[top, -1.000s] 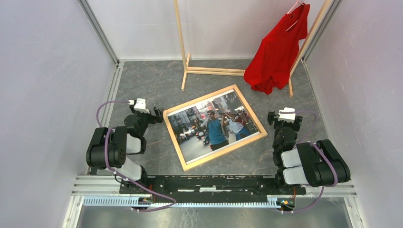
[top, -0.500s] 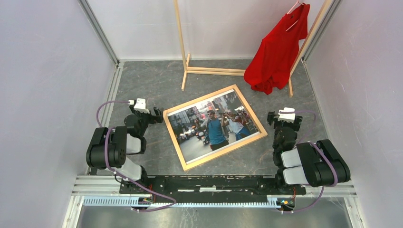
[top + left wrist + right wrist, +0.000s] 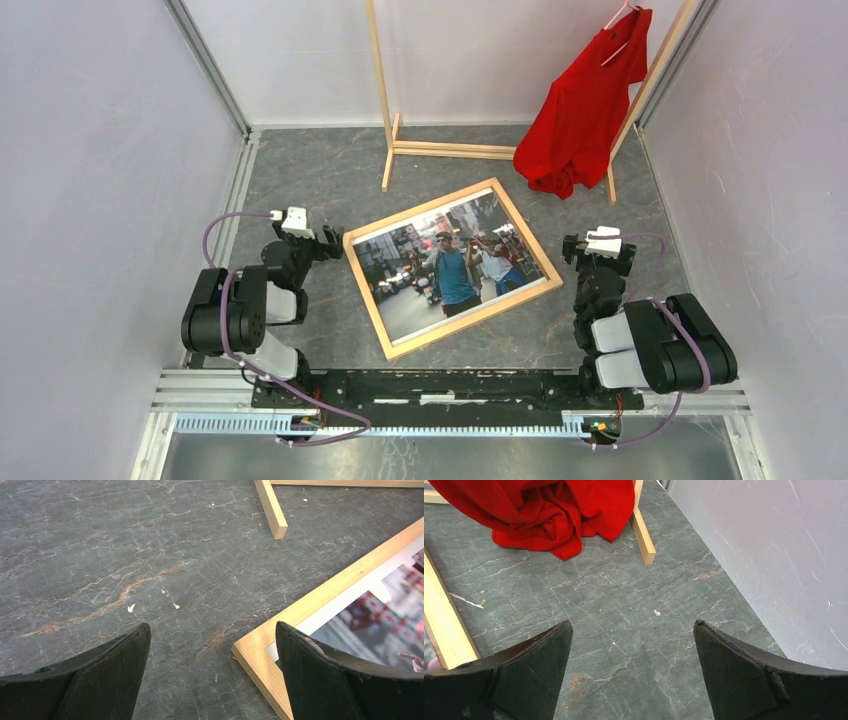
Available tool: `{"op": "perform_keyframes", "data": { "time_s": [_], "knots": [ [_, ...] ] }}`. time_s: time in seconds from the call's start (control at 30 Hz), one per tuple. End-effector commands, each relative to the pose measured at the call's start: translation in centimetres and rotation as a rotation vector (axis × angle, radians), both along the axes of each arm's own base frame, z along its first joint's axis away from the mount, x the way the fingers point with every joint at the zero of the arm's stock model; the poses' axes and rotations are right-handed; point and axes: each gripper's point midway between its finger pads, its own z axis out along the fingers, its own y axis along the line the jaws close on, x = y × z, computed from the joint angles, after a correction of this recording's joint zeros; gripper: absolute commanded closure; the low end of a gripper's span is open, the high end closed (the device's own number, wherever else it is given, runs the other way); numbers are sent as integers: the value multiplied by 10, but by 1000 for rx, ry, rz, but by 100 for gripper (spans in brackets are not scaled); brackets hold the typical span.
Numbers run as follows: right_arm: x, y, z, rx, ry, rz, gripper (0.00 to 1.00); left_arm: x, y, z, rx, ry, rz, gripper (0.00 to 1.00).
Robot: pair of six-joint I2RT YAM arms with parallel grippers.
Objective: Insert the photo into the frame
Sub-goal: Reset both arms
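The light wood frame [image 3: 372, 308] lies flat and tilted in the middle of the grey table. The photo [image 3: 448, 264] of a street scene with a man in a blue shirt lies inside it, face up. My left gripper [image 3: 330, 243] is open and empty just left of the frame's far-left corner, which shows in the left wrist view [image 3: 260, 650] with a strip of the photo [image 3: 380, 615]. My right gripper [image 3: 598, 252] is open and empty just right of the frame's right corner; the frame's edge shows in the right wrist view [image 3: 441, 625].
A tall wooden clothes rack [image 3: 450, 150] stands at the back with a red shirt [image 3: 580, 115] hanging from it down to the table. The shirt [image 3: 544, 515] and a rack foot [image 3: 644, 535] lie ahead of my right gripper. Walls close in left and right.
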Motion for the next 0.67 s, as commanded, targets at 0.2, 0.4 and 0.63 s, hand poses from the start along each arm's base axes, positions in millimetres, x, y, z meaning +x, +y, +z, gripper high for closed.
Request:
{"op": "perform_keyframes", "data": {
  "time_s": [0.2,0.4,0.63],
  "knots": [
    [-24,-3,-22,-23,61,5,2,4,5,11,32,-46,23,0],
    [-24,-3,-21,-22,59,5,2,4,5,10,32,-40,22,0],
    [-24,-3,-21,-22,60,6,2,4,4,10,34,-42,21,0]
  ]
}}
